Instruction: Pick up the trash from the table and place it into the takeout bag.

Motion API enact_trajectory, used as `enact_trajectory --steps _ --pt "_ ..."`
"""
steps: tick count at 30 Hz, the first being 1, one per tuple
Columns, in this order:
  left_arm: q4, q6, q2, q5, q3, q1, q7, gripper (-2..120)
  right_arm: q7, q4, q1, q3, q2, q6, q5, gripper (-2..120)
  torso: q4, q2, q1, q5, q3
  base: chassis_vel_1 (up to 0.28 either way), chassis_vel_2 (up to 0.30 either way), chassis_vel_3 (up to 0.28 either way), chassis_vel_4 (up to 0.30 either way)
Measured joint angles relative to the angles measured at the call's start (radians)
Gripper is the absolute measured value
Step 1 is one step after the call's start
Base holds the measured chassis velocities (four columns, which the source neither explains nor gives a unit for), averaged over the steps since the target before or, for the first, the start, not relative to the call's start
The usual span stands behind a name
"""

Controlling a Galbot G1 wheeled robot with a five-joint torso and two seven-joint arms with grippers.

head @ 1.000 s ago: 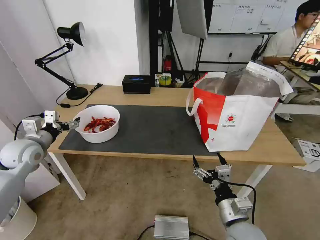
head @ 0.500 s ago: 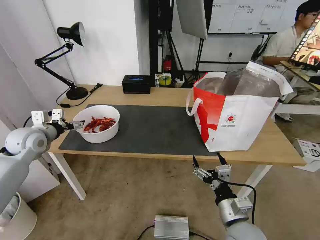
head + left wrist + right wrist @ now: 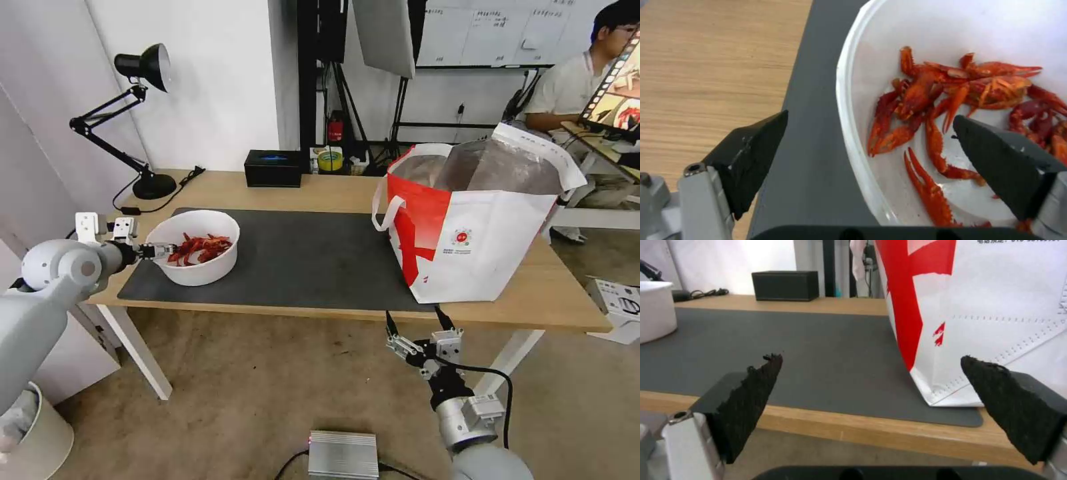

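One piece of trash, the white bowl (image 3: 194,247) of red crayfish shells (image 3: 951,100), sat at the left end of the dark grey mat (image 3: 307,260) on the table (image 3: 320,193). The left gripper (image 3: 159,251) was at the bowl's near-left rim, spread wide and holding nothing. In the left wrist view the rim wall (image 3: 849,116) ran between its two fingers: one finger (image 3: 751,156) lay outside, over the mat, and the other (image 3: 1000,160) lay inside, above the shells. This straddling placement suited a pinch on the thin wall, judged the only part of so wide a bowl that the fingers could span. Whether either finger touched the rim could not be told.

Well apart from that gripper, at the mat's far end, stood the takeout bag (image 3: 480,227), upright with its foil-lined mouth open upward, presumably so that trash could be lowered in from above. The right gripper (image 3: 417,327) hung just in front of the table's front edge, near the bag, likewise wide open and empty, facing the bag's lower corner (image 3: 942,393); it was judged idle. Behind the mat, a black box (image 3: 273,168) rested on the bare wood.
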Motion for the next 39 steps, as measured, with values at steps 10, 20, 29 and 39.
enact_trajectory --steps 10,20,29,39 --pt "0.024 -0.001 0.0 -0.002 0.057 -0.043 -0.016 100 0.0 0.0 0.0 0.0 0.0 0.0 0.0 100 -0.0001 0.0 0.0 0.0 0.0 0.0 0.0 0.0 0.0" --pt "0.035 -0.004 0.001 0.001 0.091 -0.068 -0.042 71 0.0 0.0 0.0 0.0 0.0 0.0 0.0 100 0.0 0.0 0.0 0.0 0.0 0.0 0.0 0.0 0.0" --pt "0.027 -0.006 0.003 0.007 0.1 -0.064 -0.035 37 0.0 0.0 0.0 0.0 0.0 0.0 0.0 100 0.0 0.0 0.0 0.0001 0.0 0.0 0.0 0.0 0.0" --pt "0.033 -0.006 0.022 0.016 0.108 -0.064 -0.003 5 0.0 0.0 0.0 0.0 0.0 0.0 0.0 100 0.0 0.0 0.0 0.0001 0.0 0.0 0.0 0.0 0.0"
